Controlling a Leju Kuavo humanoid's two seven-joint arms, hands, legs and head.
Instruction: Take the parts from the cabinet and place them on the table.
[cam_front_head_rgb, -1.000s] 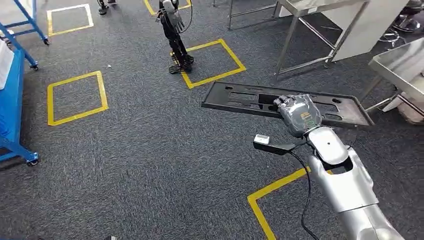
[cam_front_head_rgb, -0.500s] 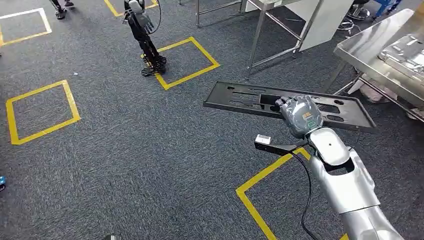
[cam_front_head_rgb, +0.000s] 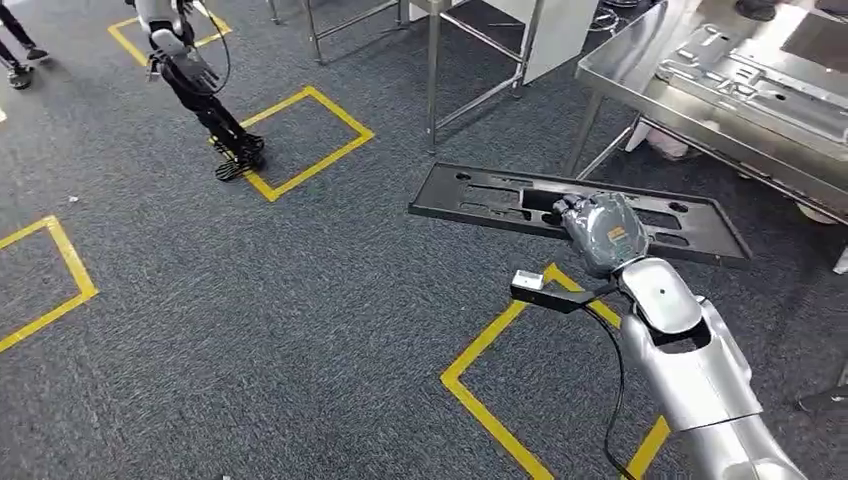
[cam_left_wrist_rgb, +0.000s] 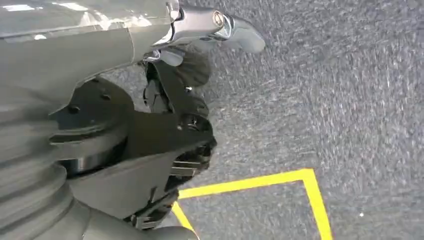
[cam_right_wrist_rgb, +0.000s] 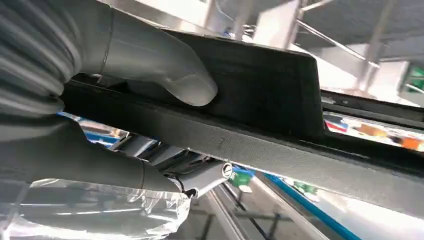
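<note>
Right hand (cam_front_head_rgb: 602, 232) is gripping a long black part (cam_front_head_rgb: 480, 203), which is spanning wide across the path ahead, held level above the carpet (cam_front_head_rgb: 300, 330). Steel table (cam_front_head_rgb: 640, 75) is standing just beyond the part's far end, its top already carrying metal parts (cam_front_head_rgb: 760, 75). Table legs (cam_front_head_rgb: 433, 75) are rising close behind the part. Another robot (cam_front_head_rgb: 190, 80) is standing well apart to the left. Open carpet is lying between it and the part.
</note>
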